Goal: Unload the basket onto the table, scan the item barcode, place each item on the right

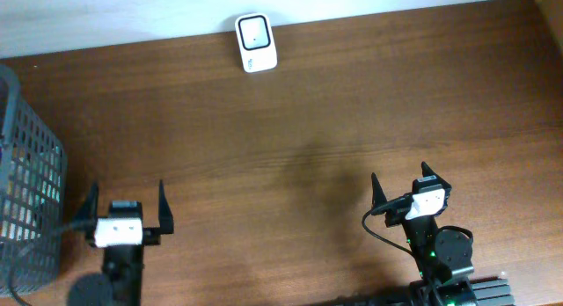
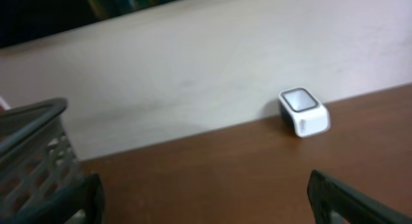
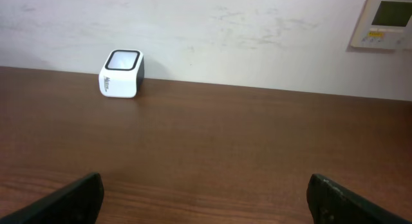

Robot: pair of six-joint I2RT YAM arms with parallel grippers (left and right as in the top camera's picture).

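A white barcode scanner (image 1: pixel 256 43) with a dark window on top stands at the table's far edge against the wall; it also shows in the left wrist view (image 2: pixel 303 111) and the right wrist view (image 3: pixel 121 73). The item and its barcode are hidden from every view. My left gripper (image 1: pixel 126 200) hovers open near the front left, nothing between its fingers (image 2: pixel 205 185). Open and empty too, my right gripper (image 1: pixel 400 178) sits at the front right, well short of the scanner (image 3: pixel 205 184).
A grey mesh basket (image 1: pixel 26 165) stands at the left edge, just beside the left gripper (image 2: pixel 35 153); its contents are indistinct. A beige wall panel (image 3: pixel 384 20) hangs on the pale wall behind the brown wooden table (image 1: pixel 299 148).
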